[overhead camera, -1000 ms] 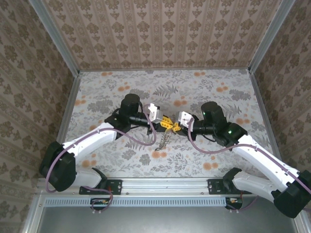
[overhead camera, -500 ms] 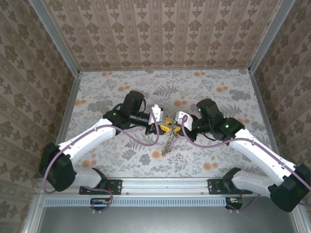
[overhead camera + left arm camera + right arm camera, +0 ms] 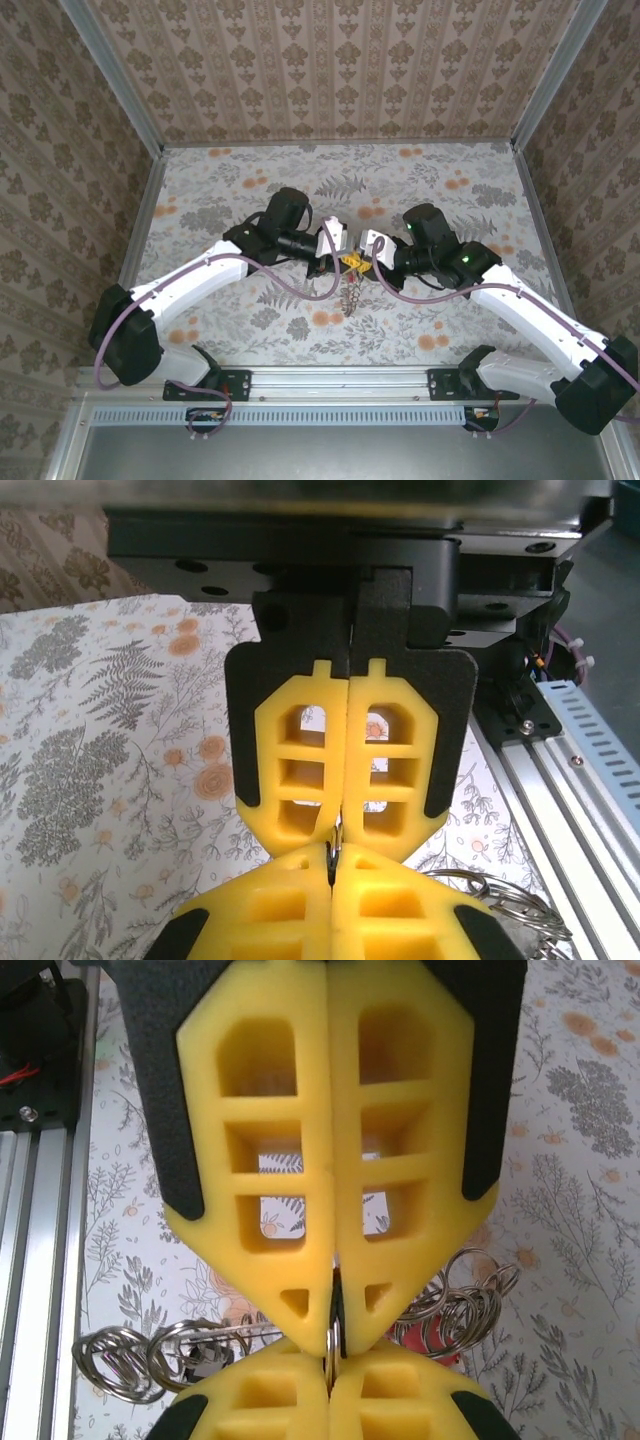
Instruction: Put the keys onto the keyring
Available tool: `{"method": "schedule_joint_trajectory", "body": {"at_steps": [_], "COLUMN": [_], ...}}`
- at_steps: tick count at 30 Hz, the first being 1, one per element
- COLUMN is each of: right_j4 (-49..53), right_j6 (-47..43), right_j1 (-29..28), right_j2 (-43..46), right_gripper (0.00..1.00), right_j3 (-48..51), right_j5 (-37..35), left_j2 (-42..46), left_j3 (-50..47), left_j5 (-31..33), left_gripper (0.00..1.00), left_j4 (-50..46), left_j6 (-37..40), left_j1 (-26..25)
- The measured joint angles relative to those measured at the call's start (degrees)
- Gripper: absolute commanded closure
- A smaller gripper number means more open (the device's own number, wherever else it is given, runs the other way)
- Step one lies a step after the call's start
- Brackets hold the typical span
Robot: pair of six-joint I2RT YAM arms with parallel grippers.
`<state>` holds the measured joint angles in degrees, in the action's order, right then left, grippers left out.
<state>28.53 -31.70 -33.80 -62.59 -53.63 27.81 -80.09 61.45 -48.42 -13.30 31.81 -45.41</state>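
My two grippers meet tip to tip above the middle of the table. The left gripper (image 3: 346,262) (image 3: 330,858) is shut, and so is the right gripper (image 3: 360,262) (image 3: 330,1358). Both pinch the thin silver keyring (image 3: 334,842) (image 3: 331,1342), seen edge-on in the seam between the yellow fingertips. A bunch of small silver keys (image 3: 352,294) and loops dangles under the pinch. In the right wrist view they hang on both sides, with loops (image 3: 140,1358) at left and (image 3: 468,1305) at right and a bit of red (image 3: 448,1356). More loops (image 3: 500,895) show in the left wrist view.
The floral tablecloth (image 3: 420,190) spreads round the arms inside patterned walls. A metal rail (image 3: 340,378) runs along the near edge, also seen as the rail (image 3: 570,770) in the left wrist view.
The left arm has pushed to the right and the right gripper has drawn in, keeping the tips together. The hanging bunch has shifted slightly right with them.
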Motion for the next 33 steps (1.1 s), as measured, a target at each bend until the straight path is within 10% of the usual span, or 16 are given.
{"method": "schedule_joint_trajectory", "body": {"at_steps": [9, 33], "right_j4": [-5.35, -11.72], "right_j6": [1.60, 6.47], "right_j1": [1.90, 3.17], "right_j2": [6.21, 5.68], "right_gripper": [0.77, 0.79], "right_j3": [4.15, 5.49], "right_j5": [1.40, 5.64], "left_j2": [1.18, 1.86], "left_j3": [-4.66, -10.95], "left_j5": [-4.74, -12.76], "left_gripper": [1.00, 1.00], "left_j4": [8.26, 29.40], "left_j6": [-3.89, -15.34], "left_j1": [2.21, 4.33]}}
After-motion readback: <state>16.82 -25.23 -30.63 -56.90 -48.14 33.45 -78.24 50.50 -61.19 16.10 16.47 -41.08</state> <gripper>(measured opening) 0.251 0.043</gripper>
